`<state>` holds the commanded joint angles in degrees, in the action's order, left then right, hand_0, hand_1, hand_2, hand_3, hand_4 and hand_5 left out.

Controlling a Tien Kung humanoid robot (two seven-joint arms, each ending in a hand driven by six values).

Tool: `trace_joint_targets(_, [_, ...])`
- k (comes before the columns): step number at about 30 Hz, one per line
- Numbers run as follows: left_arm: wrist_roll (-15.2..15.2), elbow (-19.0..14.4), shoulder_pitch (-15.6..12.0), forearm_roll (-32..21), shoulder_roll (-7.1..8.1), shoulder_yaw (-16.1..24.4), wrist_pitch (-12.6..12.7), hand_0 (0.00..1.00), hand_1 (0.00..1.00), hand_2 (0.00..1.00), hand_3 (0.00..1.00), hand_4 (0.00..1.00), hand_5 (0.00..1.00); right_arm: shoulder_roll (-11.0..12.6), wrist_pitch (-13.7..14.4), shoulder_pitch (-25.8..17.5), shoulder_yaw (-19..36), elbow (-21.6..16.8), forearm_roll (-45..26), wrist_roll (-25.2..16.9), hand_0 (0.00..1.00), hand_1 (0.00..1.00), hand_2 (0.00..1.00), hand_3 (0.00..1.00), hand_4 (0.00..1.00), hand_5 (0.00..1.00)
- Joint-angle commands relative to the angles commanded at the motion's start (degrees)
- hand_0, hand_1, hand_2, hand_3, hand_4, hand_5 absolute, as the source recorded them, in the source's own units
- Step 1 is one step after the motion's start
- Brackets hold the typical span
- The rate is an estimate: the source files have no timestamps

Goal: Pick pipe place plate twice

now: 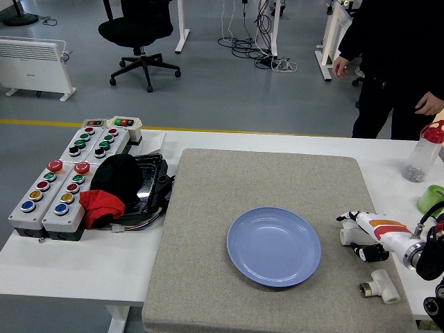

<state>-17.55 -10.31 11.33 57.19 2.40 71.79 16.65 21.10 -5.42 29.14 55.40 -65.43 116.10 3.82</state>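
A blue plate (274,246) lies in the middle of the grey mat (208,208), with nothing on it. My right hand (361,236) comes in from the right edge, just right of the plate. Its fingers are curled around a white pipe fitting (345,236), whose end shows under the thumb. A second white pipe fitting, T-shaped (381,285), lies on the mat near the front right corner, below the hand and apart from it. The left arm does not show.
Several button boxes (59,187) and a black tray with black and red cloth (118,187) stand at the left. A clear bottle with a red cap (423,154) and a green cup (433,200) are at the right edge. A person (395,55) stands at the far right, hands off the table.
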Motion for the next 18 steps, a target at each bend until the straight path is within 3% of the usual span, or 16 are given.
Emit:
trace_joint_targets(3, [-0.1,0.0,-0.2,0.3,-0.03,0.1,0.0,0.711,0.748,0.719,0.658,0.401,0.998,-0.1,0.2,-0.1,-0.5,0.6,-0.4,0.0,0.713,0.723,0.737,0.765,0.525,0.010])
trace_joint_targets(4, [-0.1,0.0,-0.2,0.4,-0.04,0.2,0.0,0.711,0.748,0.719,0.658,0.401,0.998,-0.1,0.3,-0.1,-0.5,0.7,-0.4,0.0,0.545,0.602,0.625,0.716,0.466,0.002])
trace_joint_targets(9, [-0.3,-0.1,-0.6,1.5,-0.05,0.7,-0.1,0.711,0.748,0.719,0.658,0.401,0.998,-0.3,1.5,-0.5,-1.2,1.5,-1.2,0.0,0.545,0.602,0.625,0.716,0.466,0.002])
trace_joint_targets(10, [-0.4,-0.1,-0.7,1.8,-0.04,0.8,-0.1,0.711,0.747,0.719,0.658,0.401,0.998,-0.3,2.0,-0.6,-1.2,1.4,-1.5,0.0,0.477,0.553,0.603,0.680,0.433,0.002])
trace_joint_targets(15, [-0.6,-0.1,-1.1,2.5,0.02,1.1,-0.2,0.711,0.747,0.719,0.658,0.401,0.998,-0.1,4.2,-1.2,-0.7,0.6,-2.5,-0.3,0.477,0.553,0.603,0.680,0.433,0.002])
trace_joint_targets(16, [-0.7,-0.2,-1.2,2.6,0.04,1.2,-0.2,0.712,0.747,0.720,0.658,0.400,0.998,-0.1,4.6,-1.3,-0.5,0.3,-2.7,-0.4,0.425,0.520,0.577,0.637,0.406,0.002])
trace_joint_targets(18, [-0.7,-0.2,-1.3,2.9,0.07,1.3,-0.2,0.712,0.747,0.720,0.658,0.400,0.998,0.0,5.3,-1.4,-0.1,-0.4,-3.1,-0.7,0.425,0.520,0.577,0.637,0.406,0.002])
